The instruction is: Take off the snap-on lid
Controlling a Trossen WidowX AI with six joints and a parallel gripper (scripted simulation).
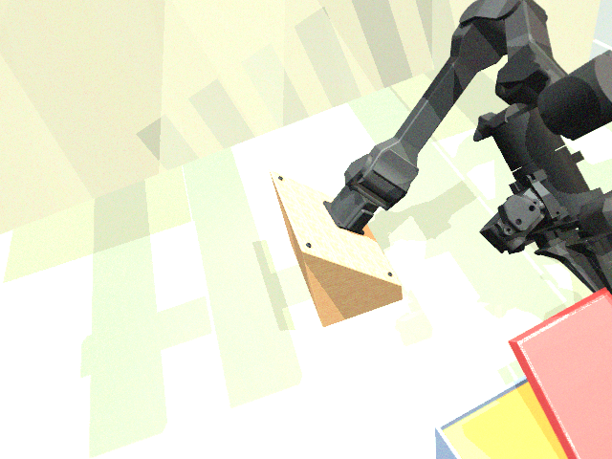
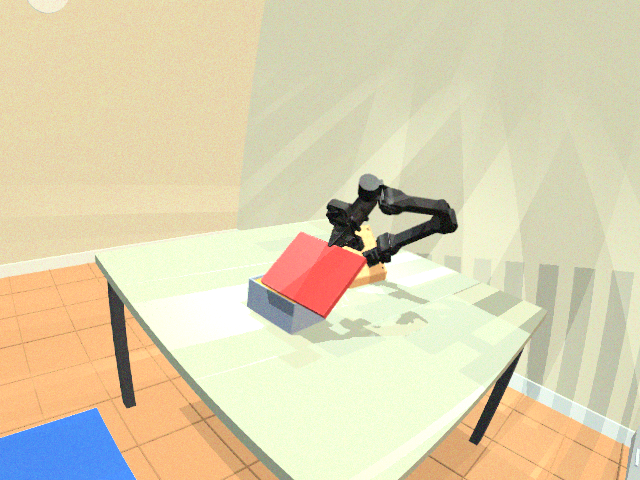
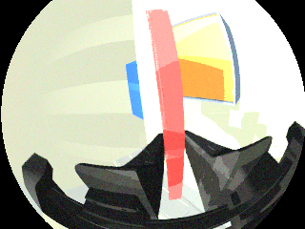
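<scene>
Our arm [image 1: 434, 106] [image 2: 413, 201] bends up and over, its gripper [image 2: 336, 243] [image 3: 173, 135] clamped on the tilted lid [image 1: 573, 365] [image 2: 315, 273] [image 3: 169, 81], above our bench [image 2: 310, 408].

Top view: from above, steep but slanted, fairly near; bench [image 1: 356, 375] [image 2: 330, 382] runs up to wall [image 1: 64, 64] [image 2: 139, 129] [image 3: 52, 72]; lid [image 1: 568, 375] [image 2: 315, 273] [image 3: 172, 100] and box [image 1: 444, 447] [image 2: 266, 304] [image 3: 236, 72] cut off lower right. Exterior: farthest off, above bench height, facing down across it, legs and floor included. Wrist: nearest, wide round field, looking outward from arm's [image 1: 429, 116] [image 2: 413, 202] end, lid nearly edge-on, box right. All three share lid, box, wall; top and exterior share arm and wooden mount [image 1: 292, 209] [image 2: 374, 274].
</scene>
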